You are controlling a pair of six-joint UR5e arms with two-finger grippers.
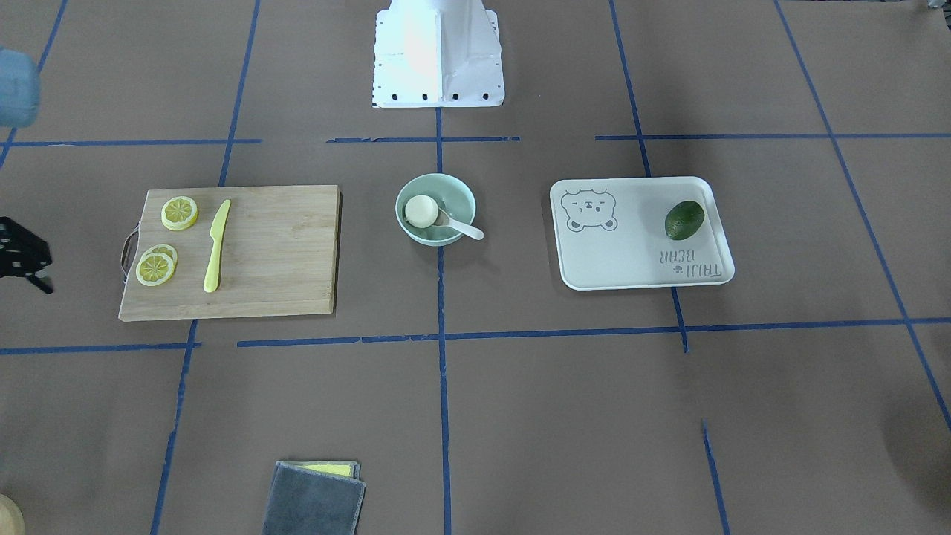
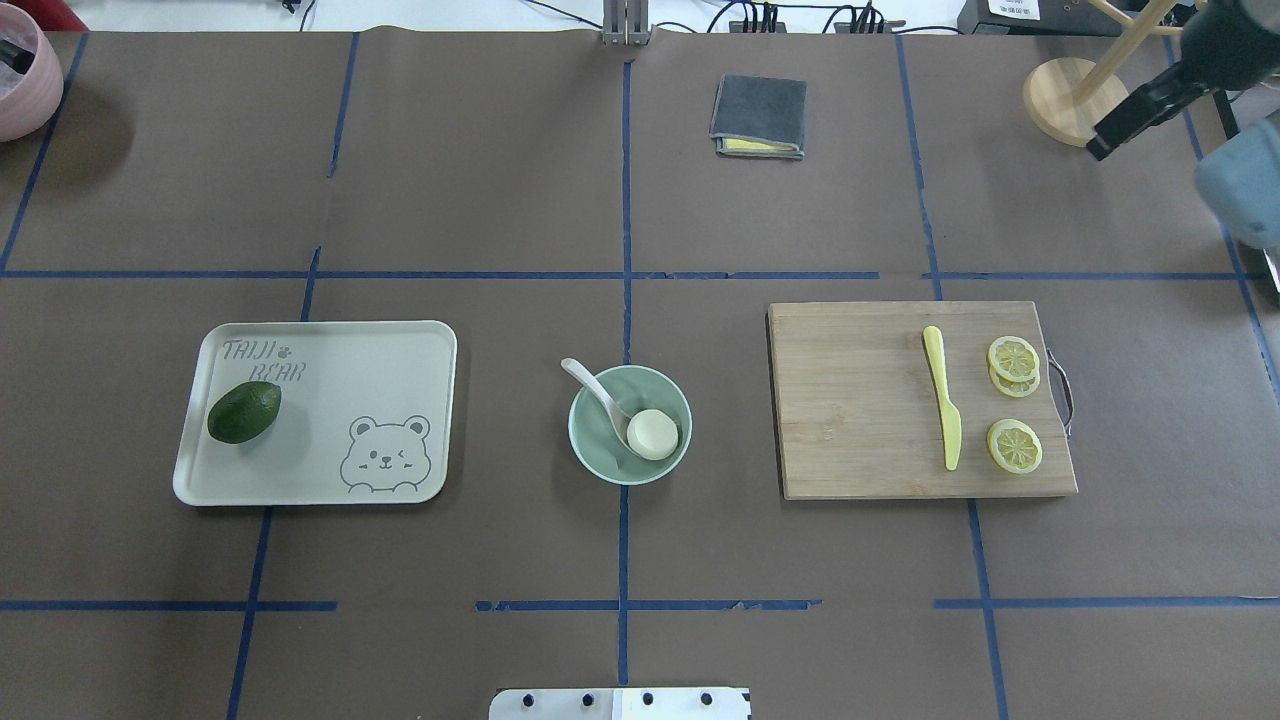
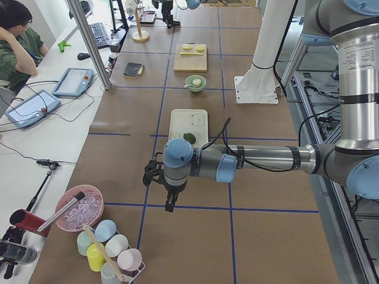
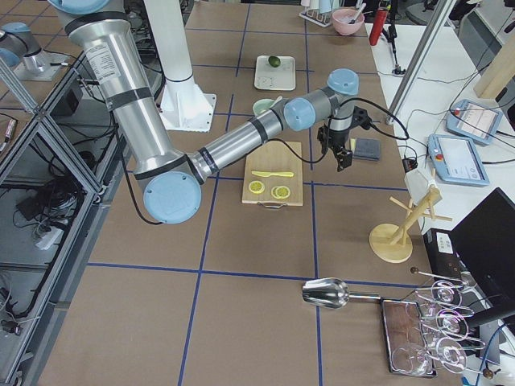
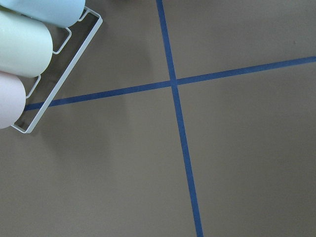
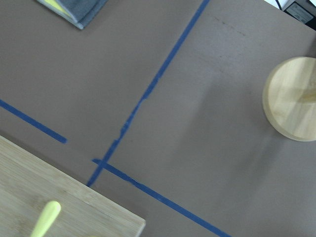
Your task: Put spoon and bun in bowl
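The bowl (image 2: 590, 462) sits well apart from both grippers, roughly midway between them; the bun (image 2: 652, 434) lies inside it, flat side up; the spoon (image 2: 595, 392) rests in it too, its scoop down beside the bun and its handle leaning out over the rim on the side away from the robot.

The right gripper (image 2: 1100, 148) hangs above bare table, and I cannot tell whether its fingers are parted or closed; a round wooden stand base (image 6: 291, 98) is near it on one side and a folded grey cloth (image 2: 759, 115) on the other; the cutting board (image 2: 860, 420) lies between this gripper and the bowl, carrying a yellow knife (image 2: 943, 410) and lemon slices (image 2: 1014, 445) at the end nearer the gripper.

The left gripper (image 3: 170, 204) points down over bare table at the far left end; only the side view shows it, so its jaw state cannot be told; a wire rack of pastel cups (image 5: 29, 44) stands close by; the tray (image 2: 330, 400) with an avocado (image 2: 244, 411) lies between this gripper and the bowl.
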